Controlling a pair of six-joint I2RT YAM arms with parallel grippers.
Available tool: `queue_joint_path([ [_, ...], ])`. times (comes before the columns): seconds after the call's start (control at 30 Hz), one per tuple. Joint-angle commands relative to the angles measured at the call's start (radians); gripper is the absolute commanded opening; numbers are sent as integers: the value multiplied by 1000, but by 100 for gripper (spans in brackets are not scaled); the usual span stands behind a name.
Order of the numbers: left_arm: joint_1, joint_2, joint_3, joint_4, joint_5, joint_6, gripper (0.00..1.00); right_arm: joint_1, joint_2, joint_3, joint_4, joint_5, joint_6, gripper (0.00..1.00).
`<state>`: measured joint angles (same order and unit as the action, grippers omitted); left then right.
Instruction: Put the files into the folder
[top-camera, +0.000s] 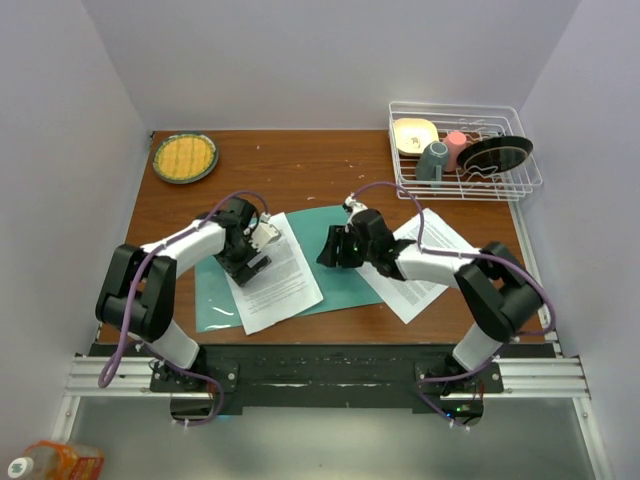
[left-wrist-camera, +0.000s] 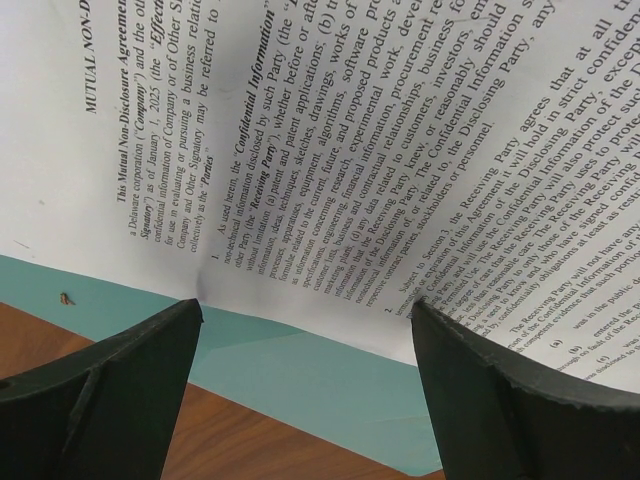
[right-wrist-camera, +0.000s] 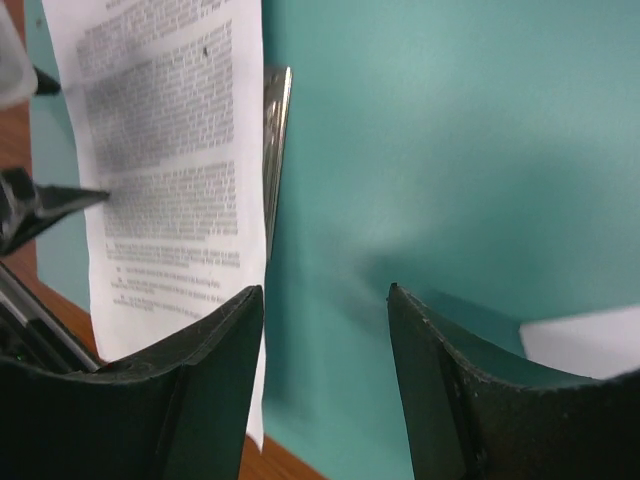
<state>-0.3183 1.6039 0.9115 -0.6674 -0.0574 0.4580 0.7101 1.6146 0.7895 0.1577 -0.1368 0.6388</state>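
The teal folder (top-camera: 345, 280) lies flat in the middle of the wooden table. One printed white sheet (top-camera: 278, 275) lies slanted across its left half. More sheets (top-camera: 425, 268) lie to the right, partly under my right arm. My left gripper (top-camera: 250, 262) is open over the left sheet's edge. In the left wrist view its fingertips (left-wrist-camera: 190, 312) rest at the sheet (left-wrist-camera: 350, 150), which bows upward above the folder (left-wrist-camera: 300, 370). My right gripper (top-camera: 326, 250) is open and empty just above the bare folder (right-wrist-camera: 450, 150), with the sheet (right-wrist-camera: 170, 150) to its left.
A yellow plate with a green rim (top-camera: 185, 157) sits at the back left. A white wire dish rack (top-camera: 463, 150) with cups and plates stands at the back right. White walls close in three sides of the table.
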Motion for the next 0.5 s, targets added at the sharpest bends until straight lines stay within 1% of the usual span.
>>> queue_joint_path([
  [0.0,-7,25,-46,84,-38,28,92,-35,135,103,135,-245,-10,57],
  [0.1,-8,22,-48,86,-39,22,92,-37,240,139,250,-377,48,57],
  [0.13,-8,21,-49,89,-41,21,91,-37,261,149,303,-400,83,57],
  [0.2,-8,16,-49,89,-44,21,91,-37,317,157,333,-431,105,54],
  [0.33,-8,10,-49,84,-47,19,91,-35,337,151,356,-425,114,51],
  [0.47,-8,7,-46,86,-44,13,91,-35,337,148,349,-411,111,43],
])
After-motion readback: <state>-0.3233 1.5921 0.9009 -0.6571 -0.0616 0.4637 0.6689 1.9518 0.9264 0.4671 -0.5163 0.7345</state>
